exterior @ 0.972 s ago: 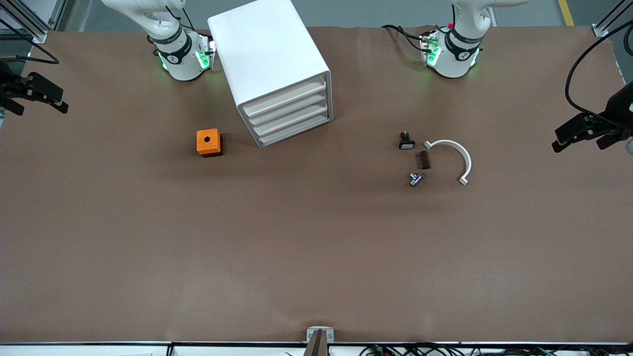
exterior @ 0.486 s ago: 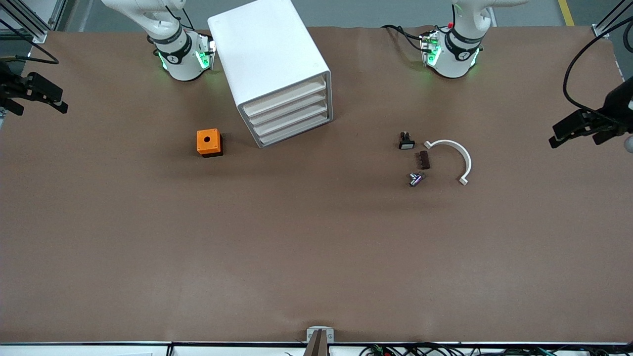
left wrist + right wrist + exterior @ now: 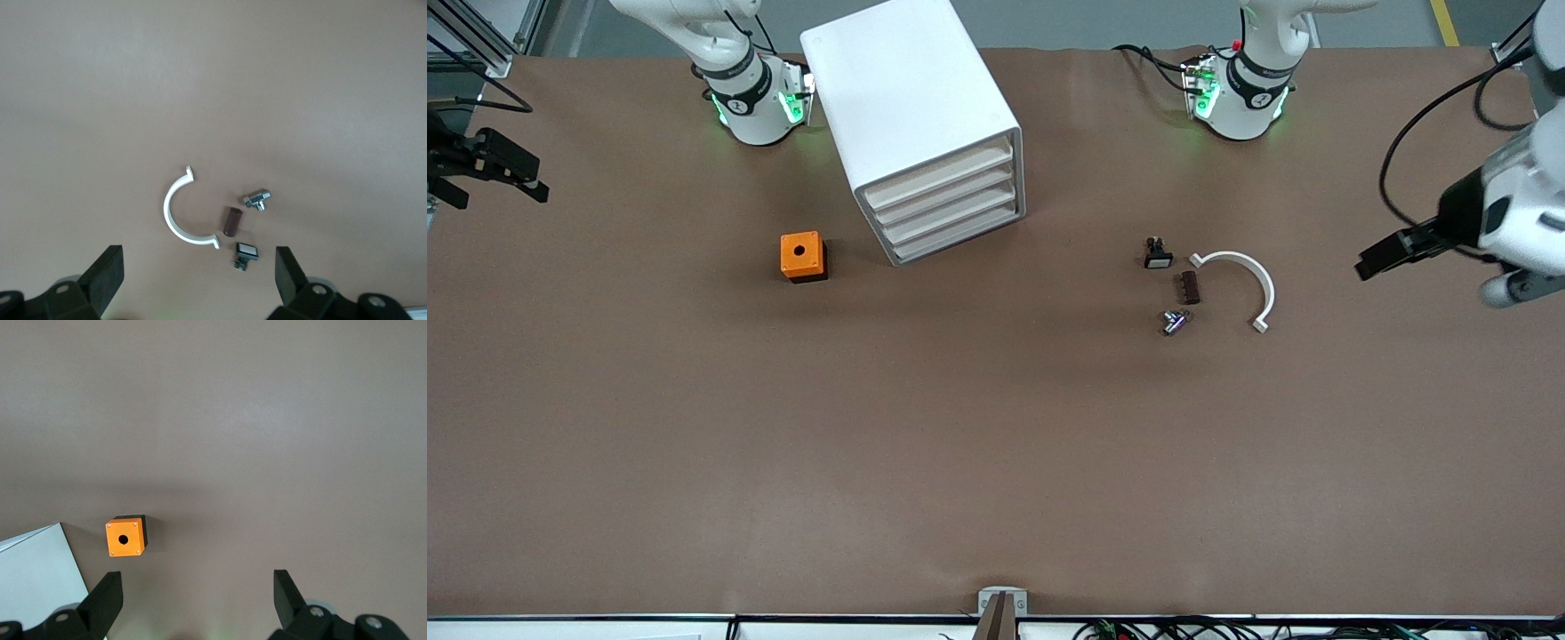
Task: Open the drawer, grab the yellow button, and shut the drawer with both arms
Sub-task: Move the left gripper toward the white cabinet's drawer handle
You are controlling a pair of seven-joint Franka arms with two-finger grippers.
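The white cabinet [image 3: 911, 107] stands near the robots' bases, between them. All the drawers are shut; the uppermost drawer [image 3: 938, 174] shows only its front edge. The button is hidden. My left gripper [image 3: 1371, 263] is open and empty, up over the table at the left arm's end; in the left wrist view its fingers [image 3: 199, 267] frame bare table beside the small parts. My right gripper [image 3: 538, 180] is open and empty over the table's edge at the right arm's end, also seen in the right wrist view [image 3: 195, 590]. A cabinet corner [image 3: 33, 580] shows there.
An orange cube with a hole [image 3: 802, 256] [image 3: 124, 537] sits beside the cabinet toward the right arm's end. Toward the left arm's end lie a black piece with a white face [image 3: 1158, 256] [image 3: 246, 252], a brown piece [image 3: 1188, 287], a metal part [image 3: 1174, 322] and a white curved clamp [image 3: 1254, 276] [image 3: 175, 223].
My left gripper has moved in over the table toward the small parts, with more of its wrist showing. The right gripper and all objects have stayed put.
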